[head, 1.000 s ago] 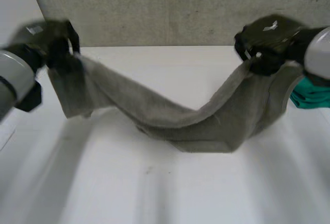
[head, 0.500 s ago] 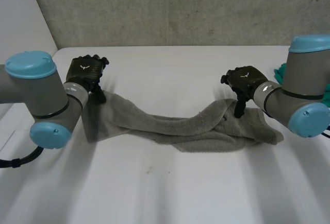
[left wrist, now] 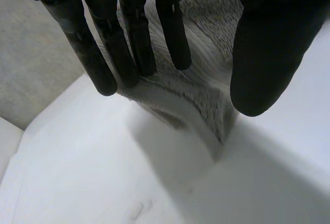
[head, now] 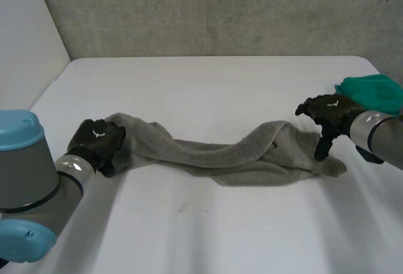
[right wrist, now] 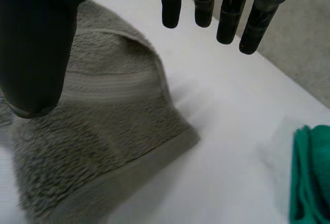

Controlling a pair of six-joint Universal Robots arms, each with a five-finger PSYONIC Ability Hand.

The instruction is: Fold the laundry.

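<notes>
A grey towel (head: 239, 157) lies bunched in a long, twisted strip across the middle of the white table (head: 208, 236). My left hand (head: 97, 140) is low at the towel's left end. In the left wrist view its fingers (left wrist: 134, 33) are straight and spread from the thumb, open above the towel (left wrist: 201, 95), holding nothing. My right hand (head: 327, 111) hovers at the towel's right end. In the right wrist view its thumb (right wrist: 36, 44) and straight fingers stand apart over the towel's hemmed corner (right wrist: 103, 131), open and empty.
A folded green cloth (head: 371, 91) lies at the table's right edge, just beyond my right hand, and shows past the fingertips (right wrist: 312, 177) in the right wrist view. A grey wall runs behind the table's far edge.
A second ago both hands held the towel's ends up, with it sagging between them. They came down and let go. The towel now lies on the table and both hands are open.
</notes>
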